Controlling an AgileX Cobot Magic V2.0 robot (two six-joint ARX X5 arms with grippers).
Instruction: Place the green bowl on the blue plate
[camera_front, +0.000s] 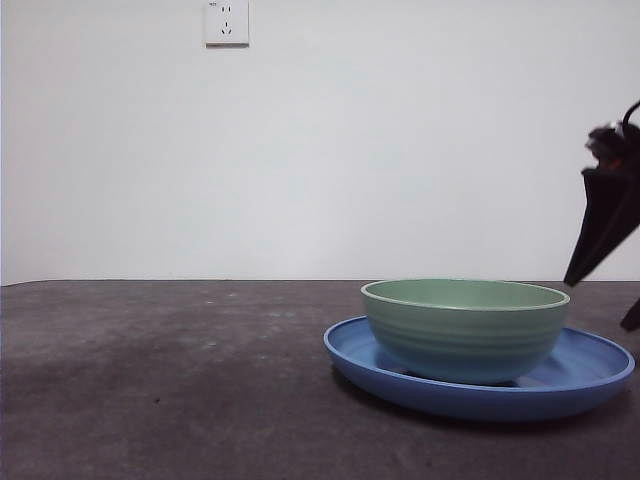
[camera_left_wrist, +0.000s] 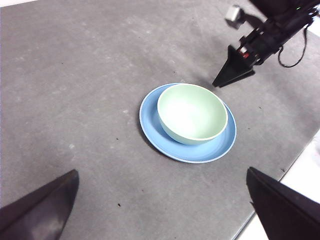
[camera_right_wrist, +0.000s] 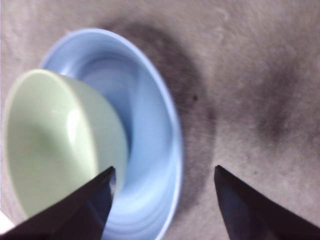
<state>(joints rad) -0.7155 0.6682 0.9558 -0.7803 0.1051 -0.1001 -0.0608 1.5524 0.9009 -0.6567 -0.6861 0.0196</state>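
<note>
The green bowl (camera_front: 465, 325) stands upright inside the blue plate (camera_front: 590, 365) on the dark table, toward the right of the front view. My right gripper (camera_front: 598, 300) hangs open just off the plate's right side, holding nothing. In the right wrist view its jaws (camera_right_wrist: 163, 168) are spread over the plate's rim (camera_right_wrist: 170, 125), with the bowl (camera_right_wrist: 55, 140) just beside one jaw. My left gripper (camera_left_wrist: 161, 171) is open and empty, high above the table, well away from the bowl (camera_left_wrist: 192, 112) and plate (camera_left_wrist: 150, 125). That view also shows the right gripper (camera_left_wrist: 232, 72) beside the plate.
A white wall with a socket (camera_front: 226, 22) rises behind the table. The table's edge (camera_left_wrist: 285, 172) runs close to the plate on one side. Bare dark tabletop (camera_front: 160, 380) spreads left of the plate.
</note>
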